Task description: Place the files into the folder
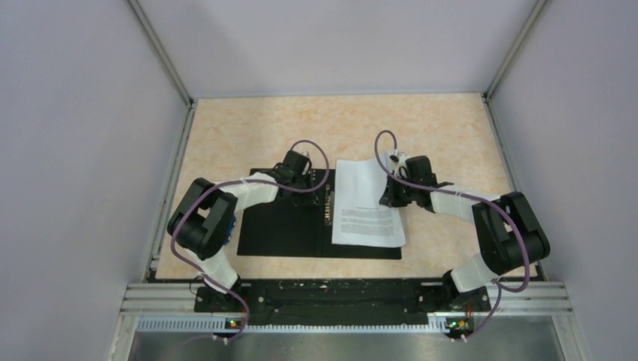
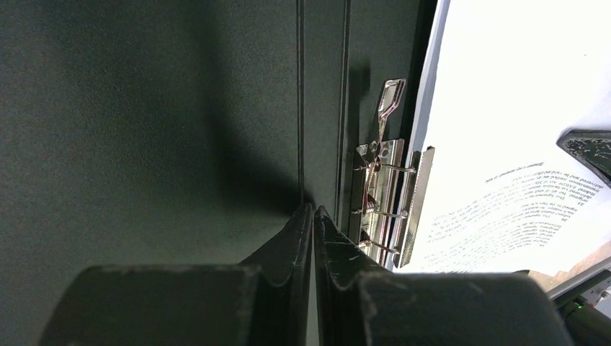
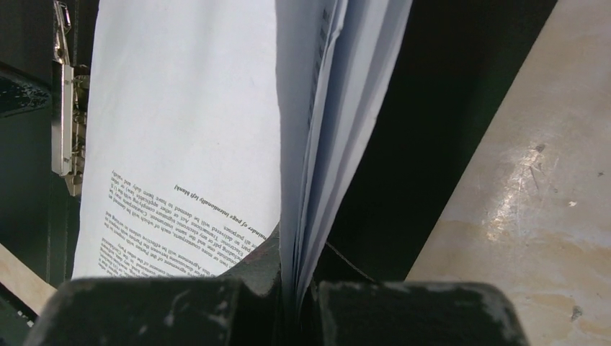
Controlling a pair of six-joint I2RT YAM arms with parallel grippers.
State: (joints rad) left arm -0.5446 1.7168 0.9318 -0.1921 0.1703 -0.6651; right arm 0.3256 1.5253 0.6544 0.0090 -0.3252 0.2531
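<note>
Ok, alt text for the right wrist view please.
The right jaws pinch the edge of the files, white printed sheets fanning over the open black folder. Its metal clip is at left, beige table at right.

Your left arm (image 1: 252,188) bends in from the lower left, elbow out toward the frame's left edge. On the left gripper (image 2: 314,210), the jaws are pressed almost together. Your right arm (image 1: 459,201) mirrors it from the lower right. On the right gripper (image 3: 297,249), the jaws are clamped on the files (image 3: 180,108).
</note>
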